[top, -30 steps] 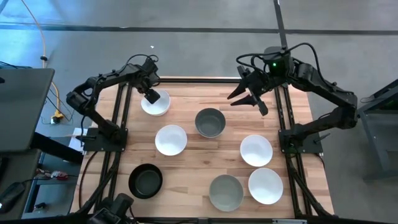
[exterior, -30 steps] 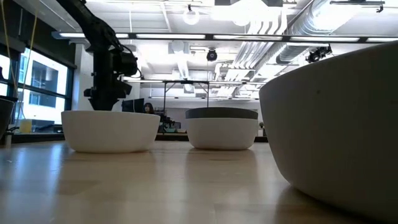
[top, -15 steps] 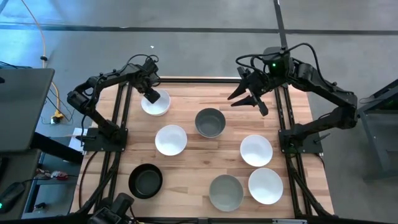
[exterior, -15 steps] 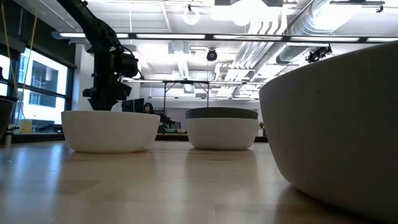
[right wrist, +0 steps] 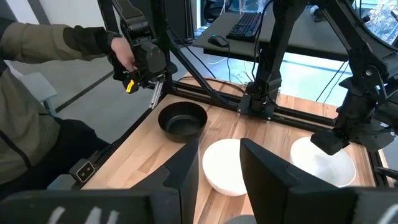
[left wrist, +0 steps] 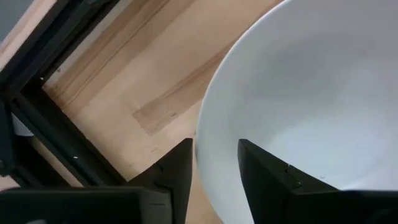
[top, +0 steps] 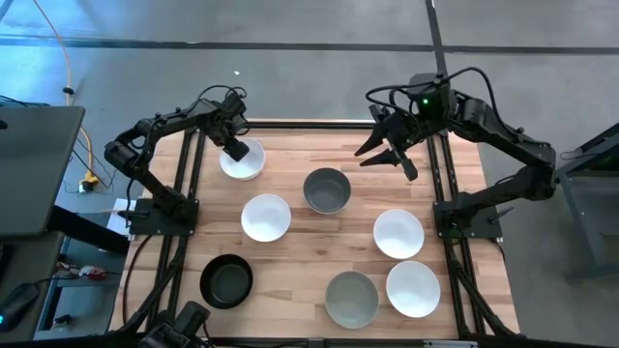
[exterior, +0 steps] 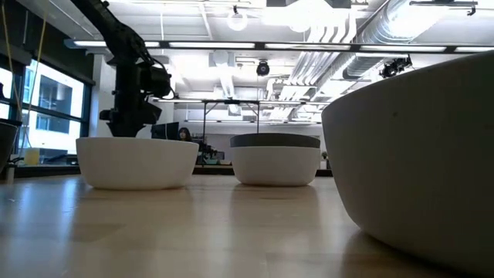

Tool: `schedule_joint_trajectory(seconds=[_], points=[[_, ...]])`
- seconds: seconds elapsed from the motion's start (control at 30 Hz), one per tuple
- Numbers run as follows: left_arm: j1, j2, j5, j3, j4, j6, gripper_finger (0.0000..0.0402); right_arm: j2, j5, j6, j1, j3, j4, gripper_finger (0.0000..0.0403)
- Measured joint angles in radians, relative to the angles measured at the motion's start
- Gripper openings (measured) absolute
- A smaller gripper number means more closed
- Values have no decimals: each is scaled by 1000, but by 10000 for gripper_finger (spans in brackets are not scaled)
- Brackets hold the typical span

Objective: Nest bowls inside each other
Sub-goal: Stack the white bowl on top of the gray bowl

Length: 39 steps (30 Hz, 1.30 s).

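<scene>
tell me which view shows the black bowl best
The high view: the black bowl sits whole and unblocked near the table's front left corner. The right wrist view shows it farther off, at an angle. The low and left wrist views don't show it clearly.

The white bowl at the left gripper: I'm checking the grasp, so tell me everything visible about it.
The white bowl is round, smooth, glossy inside and empty. It sits upright on the wooden table at the far left corner, apart from the other bowls. The left gripper straddles its rim, one of the jaws inside, one outside; whether they pinch it cannot be told.
</scene>
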Motion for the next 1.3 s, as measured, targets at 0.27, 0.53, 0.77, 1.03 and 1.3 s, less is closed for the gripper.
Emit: schedule_joint_trajectory(seconds=[0.27, 0.53, 0.77, 1.03, 1.3], points=[[-13, 0, 25, 0, -14, -9, 41, 0, 0, 0, 0, 0, -3, 110], [-12, 0, 25, 0, -13, -26, 6, 0, 0, -2, 0, 0, -22, 110], [-12, 0, 41, 0, -8, -45, 1, 0, 2, -34, 0, 0, -45, 110], [-12, 1, 46, 51, -48, -49, 0, 0, 8, -63, 0, 0, -44, 110], [-55, 1, 79, 227, -114, -53, 0, 0, 8, -90, -3, 0, -37, 110]])
